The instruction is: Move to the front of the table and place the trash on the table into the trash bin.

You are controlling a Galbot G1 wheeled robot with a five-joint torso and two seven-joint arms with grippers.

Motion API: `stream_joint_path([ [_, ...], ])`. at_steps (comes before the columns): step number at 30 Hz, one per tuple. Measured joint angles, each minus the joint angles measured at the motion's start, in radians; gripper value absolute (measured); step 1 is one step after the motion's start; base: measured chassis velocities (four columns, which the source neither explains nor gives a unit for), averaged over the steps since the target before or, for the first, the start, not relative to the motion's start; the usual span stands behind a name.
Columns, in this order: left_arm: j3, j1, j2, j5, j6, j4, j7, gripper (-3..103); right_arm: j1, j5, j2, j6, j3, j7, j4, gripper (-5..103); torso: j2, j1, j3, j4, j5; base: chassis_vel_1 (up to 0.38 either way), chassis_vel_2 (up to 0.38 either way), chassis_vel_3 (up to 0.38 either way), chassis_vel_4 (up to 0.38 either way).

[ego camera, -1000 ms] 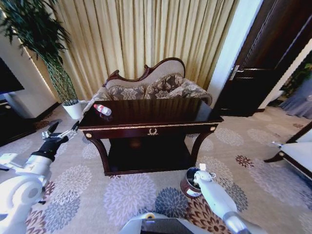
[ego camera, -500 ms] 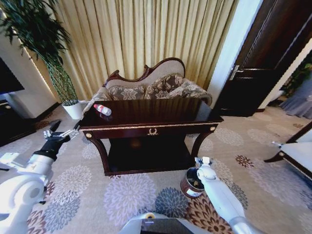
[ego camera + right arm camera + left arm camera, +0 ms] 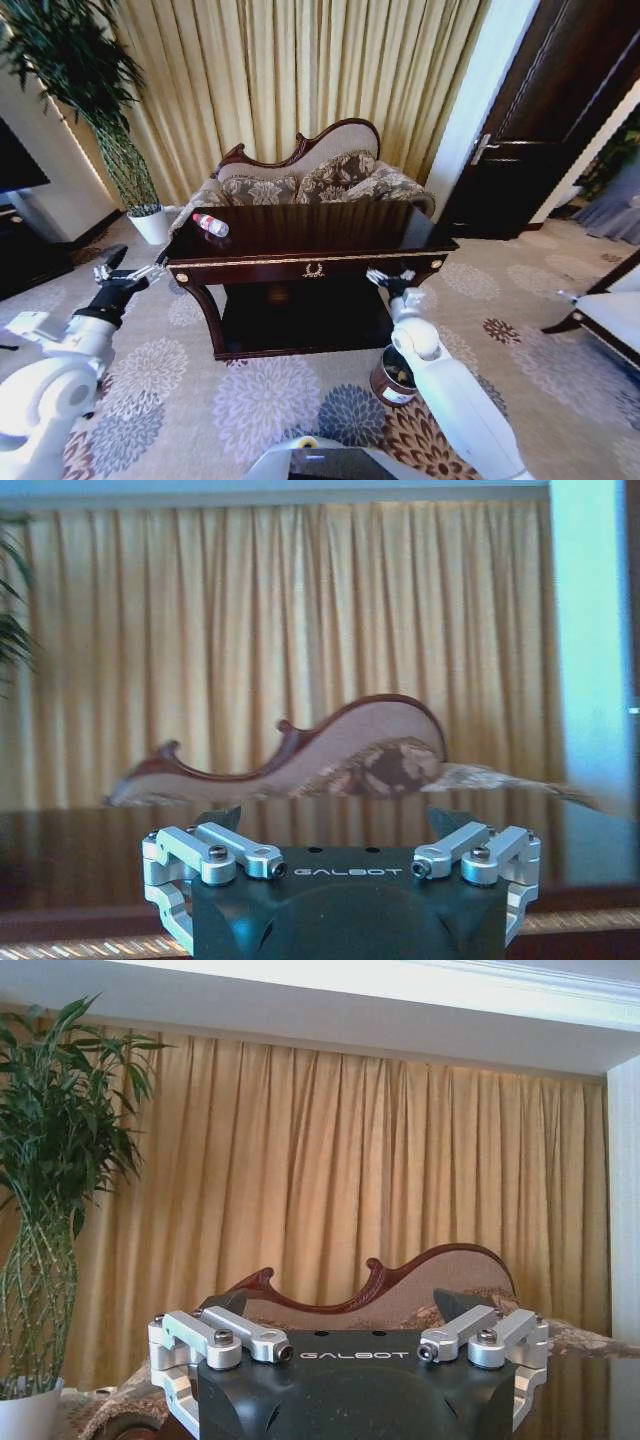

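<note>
Right tool (image 3: 391, 277) up at the table's (image 3: 330, 228) near-right edge, fingers apart, empty. Left tool (image 3: 128, 272) hangs off the table's left end, fingers apart too, nothing in it. Bottle (image 3: 210, 224) lies on the far-left corner of the table. Bin (image 3: 388, 377) sits on the carpet near-right, beside the right arm.

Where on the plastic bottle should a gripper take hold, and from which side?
Probably across the middle of the bottle, coming from above: it lies on its side near the table's left corner, so its round body is exposed on top. The left gripper is nearer; the right gripper is by the table's front right.
</note>
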Motion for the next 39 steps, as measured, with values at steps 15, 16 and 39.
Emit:
stream_joint_path([
  [15,-0.02,-0.053,0.045,-0.007,0.135,0.088,-0.063,100,0.029,0.098,-0.072,-0.156,-0.008,0.049,0.123,100,0.0,0.0,0.0,-0.0001,-0.0001,0.0,0.0,0.0,0.0],
  [16,-0.03,-0.056,0.051,-0.02,0.161,0.083,-0.078,100,0.031,0.088,-0.073,-0.156,-0.009,0.043,0.12,100,0.0,0.0,0.0,-0.0001,-0.0001,0.0,0.0,0.0,0.0],
  [39,-0.087,-0.051,0.079,-0.073,0.214,0.032,-0.106,100,0.013,0.017,-0.046,-0.124,-0.015,-0.037,0.088,100,0.0,0.0,0.0,0.0,0.0,0.0,0.0,0.0,0.0],
])
